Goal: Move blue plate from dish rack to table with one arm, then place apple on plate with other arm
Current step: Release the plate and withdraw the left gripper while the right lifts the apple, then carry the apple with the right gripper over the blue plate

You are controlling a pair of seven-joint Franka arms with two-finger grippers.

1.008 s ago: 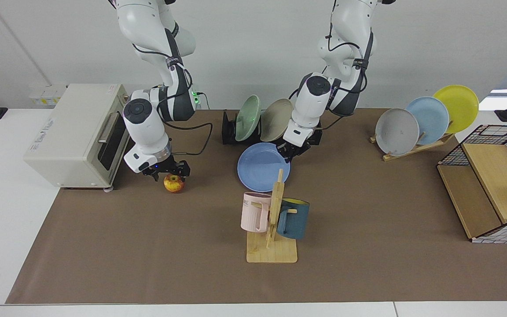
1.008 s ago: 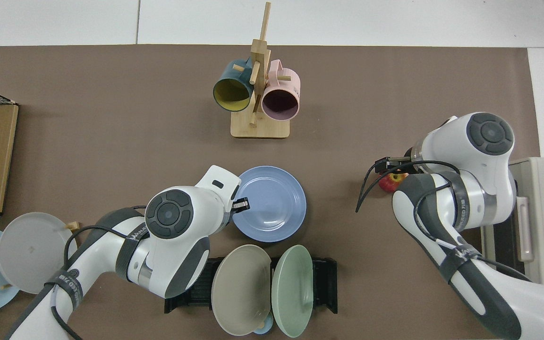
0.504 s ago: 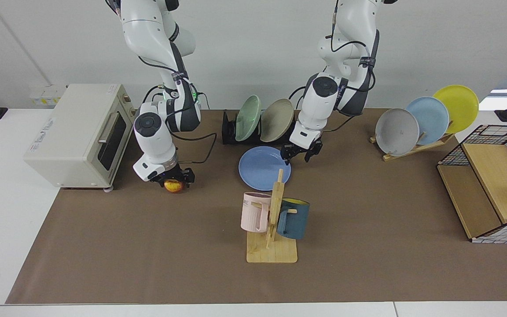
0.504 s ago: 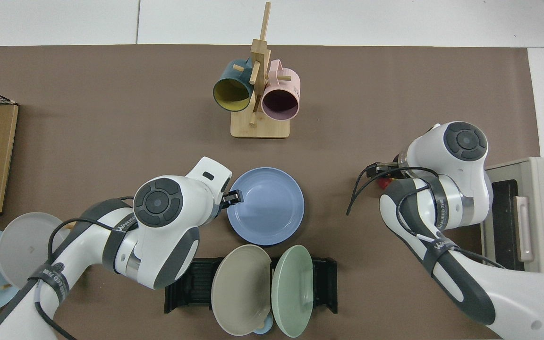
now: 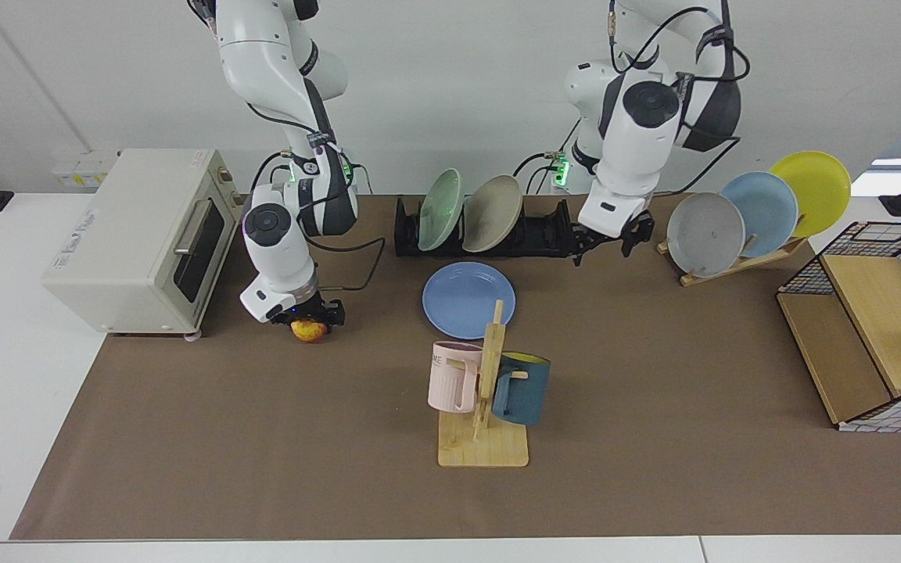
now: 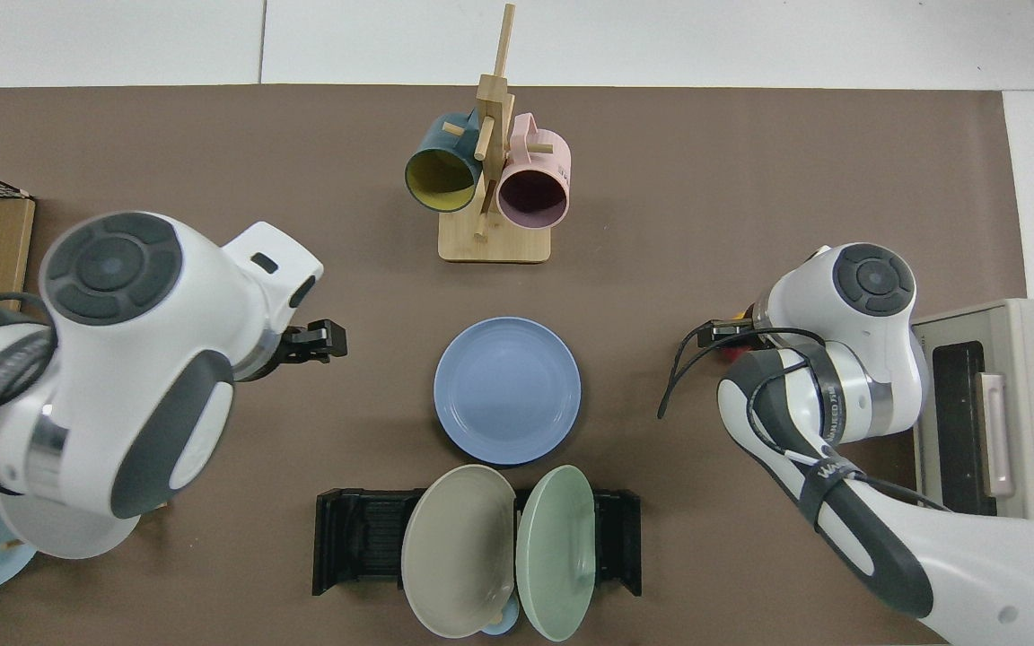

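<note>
The blue plate [image 5: 468,299] [image 6: 507,390] lies flat on the brown mat of the table [image 5: 654,407], just in front of the black dish rack [image 5: 544,234] [image 6: 357,538]. My left gripper [image 5: 603,246] [image 6: 330,337] hangs open and empty above the mat, off to the side of the plate and well apart from it. The apple [image 5: 310,331] sits on the mat near the toaster oven. My right gripper [image 5: 306,316] is down over it, gripping it, with a finger on either side. From above the right wrist [image 6: 840,296] hides most of the apple.
A green plate [image 5: 441,209] and a beige plate [image 5: 491,213] stand in the dish rack. A toaster oven [image 5: 138,234] is beside the apple. A wooden mug tree [image 5: 486,391] stands in front of the plate. A wooden plate stand [image 5: 740,227] and a wire basket [image 5: 881,328] are beside the left arm.
The left gripper let go of the blue plate, which now lies flat, and rose away towards its own side. The right gripper sank lower around the apple.
</note>
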